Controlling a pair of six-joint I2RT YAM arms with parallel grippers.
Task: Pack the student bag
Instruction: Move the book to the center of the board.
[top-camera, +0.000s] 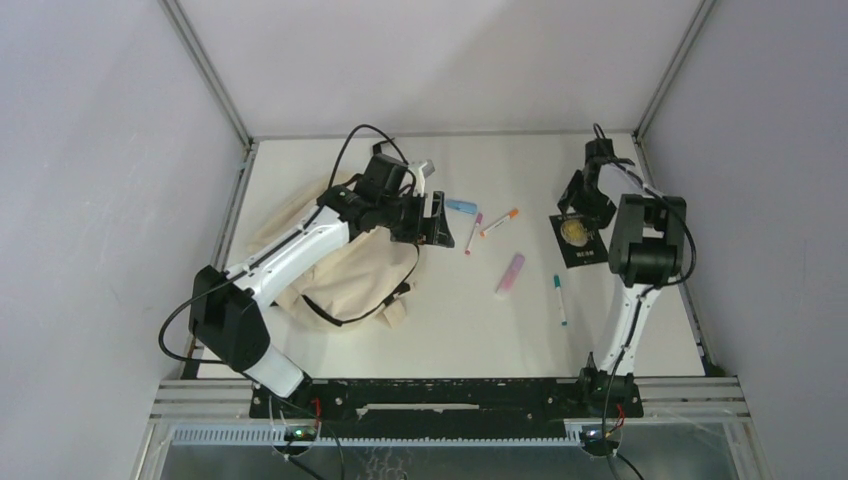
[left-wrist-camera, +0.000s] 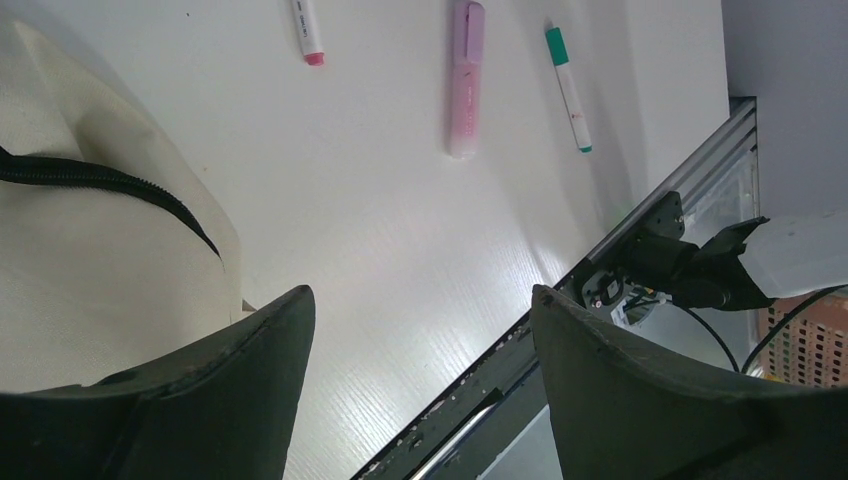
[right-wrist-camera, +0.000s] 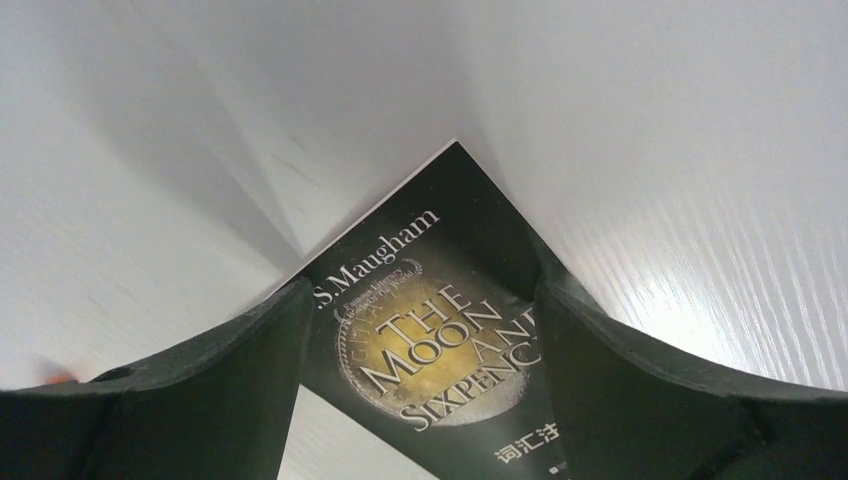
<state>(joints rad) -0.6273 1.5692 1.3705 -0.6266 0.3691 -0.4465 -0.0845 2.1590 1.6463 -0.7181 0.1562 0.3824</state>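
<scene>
The student bag (top-camera: 350, 282) is laid at the left of the table (top-camera: 450, 335), its inside hidden. The left gripper (left-wrist-camera: 420, 305) is held spread and empty beside it; the right gripper (right-wrist-camera: 420, 295) is spread over a black book (right-wrist-camera: 440, 350)

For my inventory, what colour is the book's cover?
The book is black with a gold disc; right wrist view.

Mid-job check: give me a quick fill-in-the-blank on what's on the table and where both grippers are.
1. The right gripper is open over a black paperback book titled The Moon and ____.
2. The soft cream-beige fabric backpack lies beneath the ____ arm.
3. The left gripper is ____ and holds nothing.
4. The chunky plastic highlighter lying between backpack and book is ____.
Missing words: Sixpence; left; open; pink.
</scene>
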